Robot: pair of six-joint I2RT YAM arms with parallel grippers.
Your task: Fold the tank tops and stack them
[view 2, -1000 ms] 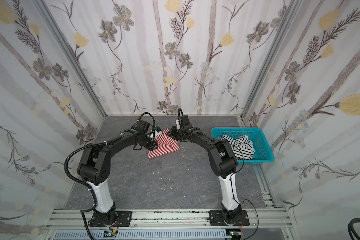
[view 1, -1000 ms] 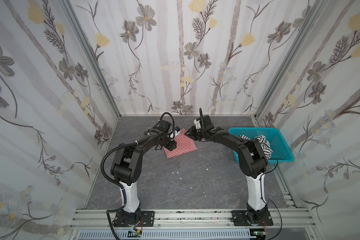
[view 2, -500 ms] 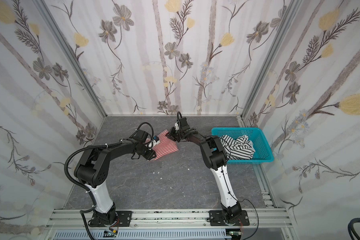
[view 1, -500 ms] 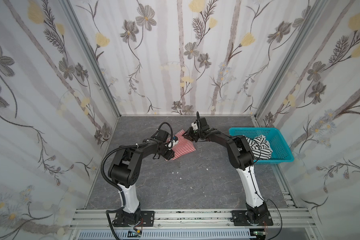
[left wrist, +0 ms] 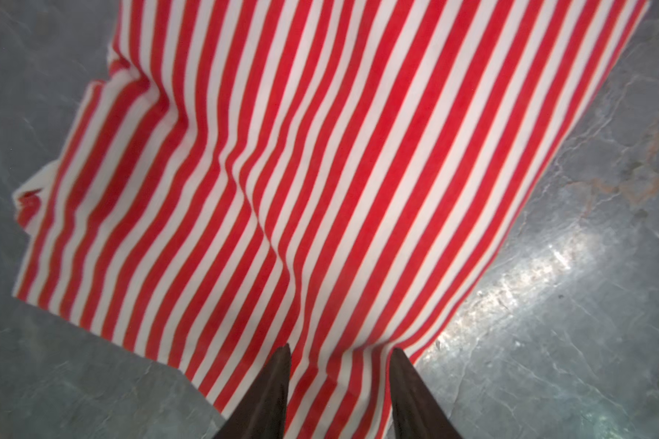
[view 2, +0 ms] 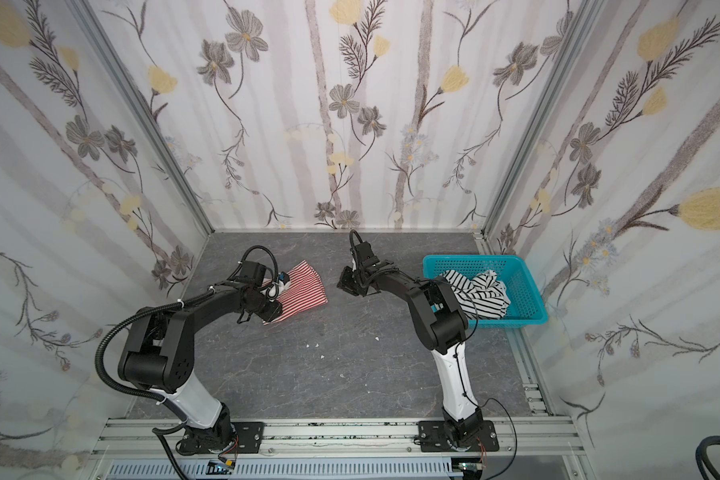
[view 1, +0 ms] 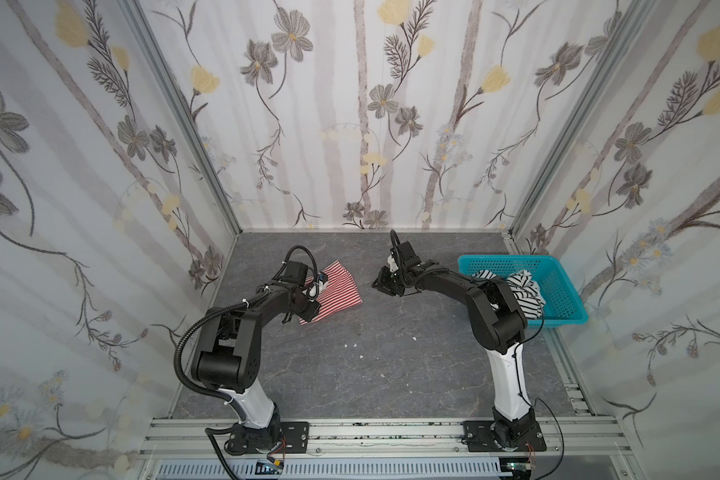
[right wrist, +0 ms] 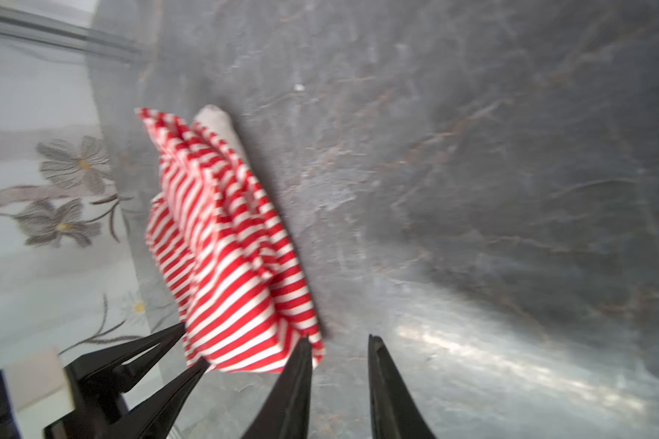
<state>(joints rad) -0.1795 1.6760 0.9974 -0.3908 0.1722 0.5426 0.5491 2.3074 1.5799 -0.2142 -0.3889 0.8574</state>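
Red-striped top [left wrist: 320, 171] looks folded under the parted left pincer [left wrist: 340, 349]; the parted, empty right pincer [right wrist: 338, 338] should next fetch the black-striped top [view 1: 516, 291] to its right.

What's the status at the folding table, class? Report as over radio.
Left claw open over red-striped top. Right claw open, empty, beside it. Black-striped top bunched in basket. Nothing in the way.
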